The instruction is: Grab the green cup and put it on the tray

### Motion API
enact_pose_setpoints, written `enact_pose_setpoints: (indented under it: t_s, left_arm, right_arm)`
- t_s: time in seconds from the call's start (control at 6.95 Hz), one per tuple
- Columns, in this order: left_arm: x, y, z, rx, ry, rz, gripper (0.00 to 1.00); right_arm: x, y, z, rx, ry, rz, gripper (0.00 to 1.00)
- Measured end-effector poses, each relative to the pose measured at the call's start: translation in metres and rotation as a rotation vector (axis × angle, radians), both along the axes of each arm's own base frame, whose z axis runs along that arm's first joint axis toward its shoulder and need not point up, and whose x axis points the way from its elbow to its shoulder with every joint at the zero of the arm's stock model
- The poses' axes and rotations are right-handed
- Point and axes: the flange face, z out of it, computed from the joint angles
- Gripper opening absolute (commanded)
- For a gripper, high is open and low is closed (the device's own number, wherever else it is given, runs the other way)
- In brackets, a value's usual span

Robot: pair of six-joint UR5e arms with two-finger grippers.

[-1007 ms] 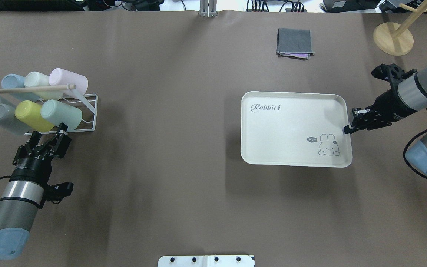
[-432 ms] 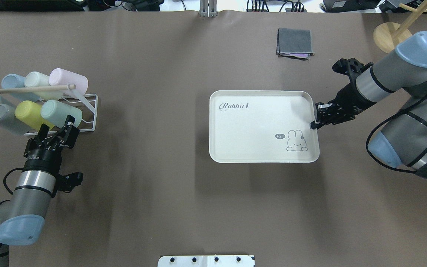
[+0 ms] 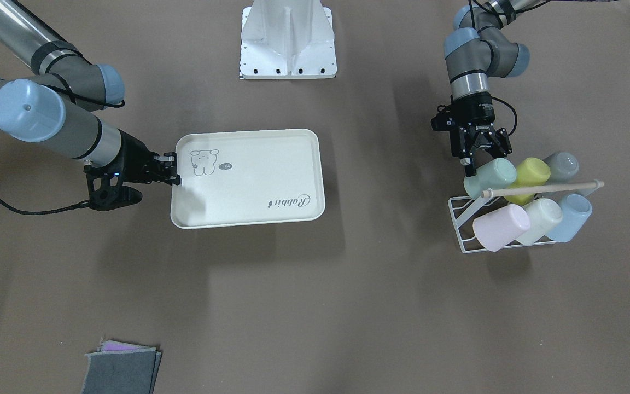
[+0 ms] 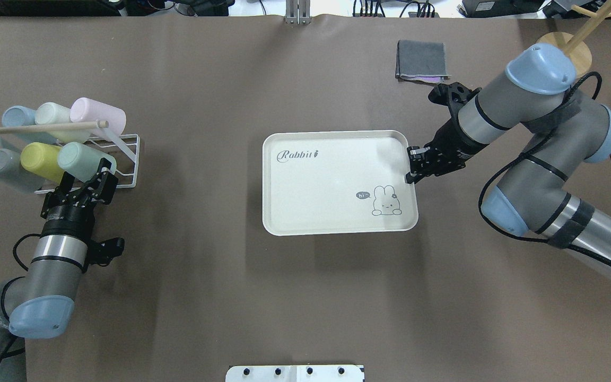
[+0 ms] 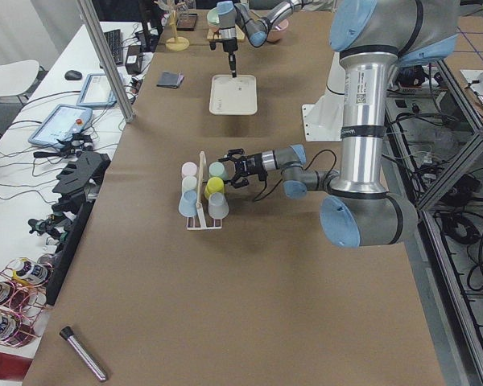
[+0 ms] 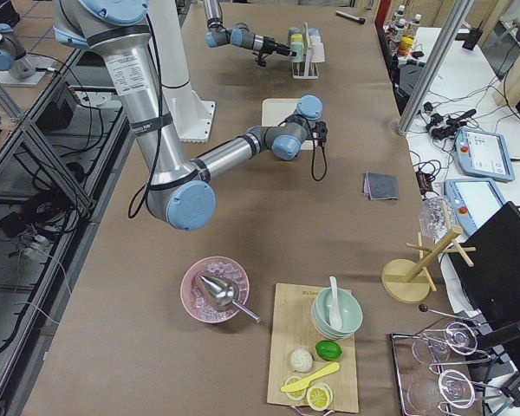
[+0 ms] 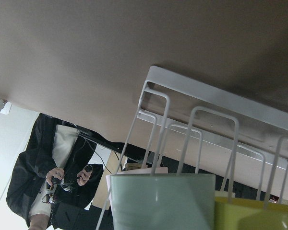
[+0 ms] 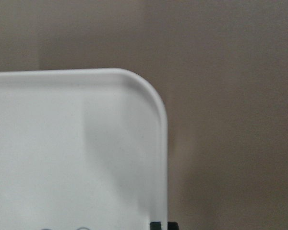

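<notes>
The green cup lies on its side in the lower row of a white wire rack, at the rack's right end; it also shows in the front view and the left wrist view. My left gripper is open, its fingers spread just short of the cup's near end and not around it. The cream tray with "Rabbit" print is at mid-table and looks raised, casting a shadow. My right gripper is shut on the tray's right rim.
The rack also holds a yellow-green cup, a grey cup, and pink, cream and pale blue cups under a wooden dowel. A folded grey cloth lies far right. A wooden stand is at the far right corner.
My right arm has carried the tray leftward toward the table's middle. My left gripper has moved forward, closer to the green cup, still open.
</notes>
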Motion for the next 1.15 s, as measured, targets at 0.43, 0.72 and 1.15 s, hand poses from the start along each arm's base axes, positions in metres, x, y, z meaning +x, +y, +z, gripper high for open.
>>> enact_pose_setpoints:
  t_s: [0.43,0.72,1.15]
  left_arm:
    - [0.000,-0.002,0.000,-0.002,0.006,-0.001,0.91]
    - [0.001,-0.003,0.000,-0.002,0.004,-0.003,0.83]
    - [0.002,-0.004,0.003,-0.003,0.004,-0.006,0.77]
  right_arm:
    - [-0.045,0.012,-0.033,-0.023,-0.007,-0.004,0.00]
    - [-0.072,0.022,-0.040,-0.043,0.003,-0.009,0.00]
    - [-0.097,0.030,-0.033,-0.043,0.030,-0.012,0.00]
